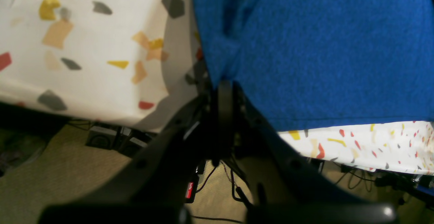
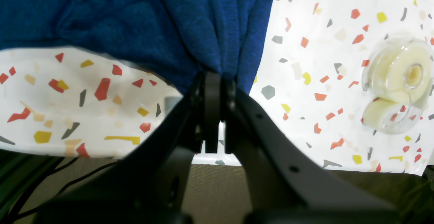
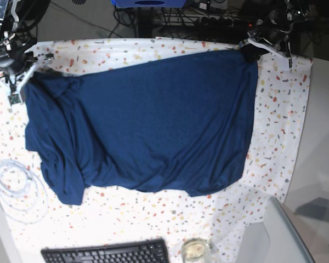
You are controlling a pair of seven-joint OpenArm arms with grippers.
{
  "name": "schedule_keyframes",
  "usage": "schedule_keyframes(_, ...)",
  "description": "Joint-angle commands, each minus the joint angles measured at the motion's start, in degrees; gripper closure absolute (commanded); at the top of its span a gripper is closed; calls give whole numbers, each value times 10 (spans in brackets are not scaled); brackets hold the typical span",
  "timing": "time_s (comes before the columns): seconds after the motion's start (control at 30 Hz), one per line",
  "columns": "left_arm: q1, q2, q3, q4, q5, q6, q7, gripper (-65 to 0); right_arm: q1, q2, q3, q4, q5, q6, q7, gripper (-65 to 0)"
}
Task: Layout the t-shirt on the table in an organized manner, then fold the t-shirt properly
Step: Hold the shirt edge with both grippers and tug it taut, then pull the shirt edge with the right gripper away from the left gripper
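**Fingers closed on both far corners of the shirt**

Left fingers (image 1: 224, 85): pinched shut on a corner of the t-shirt (image 3: 148, 126). Right fingers (image 2: 213, 79): likewise clamped on gathered fabric.

Item: t-shirt, navy, spread across the speckled bench (image 3: 279, 115), near edge rumpled, one side bunched. Likely light, limp, drapes and creases readily; best taken at corners or hems.

Markings: none legible on shirt. Beyond: tape dispenser (image 2: 396, 85), keyboard (image 3: 104, 253).

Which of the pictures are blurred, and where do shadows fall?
Left wrist view: soft overall, the black jaws most blurred; a grey shadow lies on the table beside the t-shirt. Right wrist view: sharper, weave visible. Base view: evenly lit, edges bent by the lens.
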Motion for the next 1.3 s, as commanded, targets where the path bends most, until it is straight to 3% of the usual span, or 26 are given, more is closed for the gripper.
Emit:
schedule_keyframes(0.0, 4, -6, -3, 12, -8, -4, 4, 0, 0, 7, 2, 10, -1, -2, 8, 0)
schedule_keyframes(0.13, -2, -10, -9, 48, -8, -4, 67, 0, 0, 7, 0, 13, -1, -2, 7, 0)
schedule_keyframes(0.4, -2, -9, -9, 203, -5, 10, 79, 0, 0, 7, -3, 14, -1, 1, 7, 0)
schedule_keyframes(0.53, -2, -29, -4, 209, -5, 55, 95, 0, -11, 7, -72, 8, 0, 1, 7, 0)
schedule_keyframes(0.77, 4, -44, -17, 180, -5, 58, 93, 0, -16, -25, -155, 8, -1, -1, 7, 0)
schedule_keyframes(1.03, 4, -57, -56, 171, -5, 56, 93, 0, -15, -28, -152, -19, -1, -2, 7, 0)
schedule_keyframes(1.27, 5, -59, -57, 171, -5, 56, 94, 0, -20, -30, -98, -18, -1, -28, 6, 0)
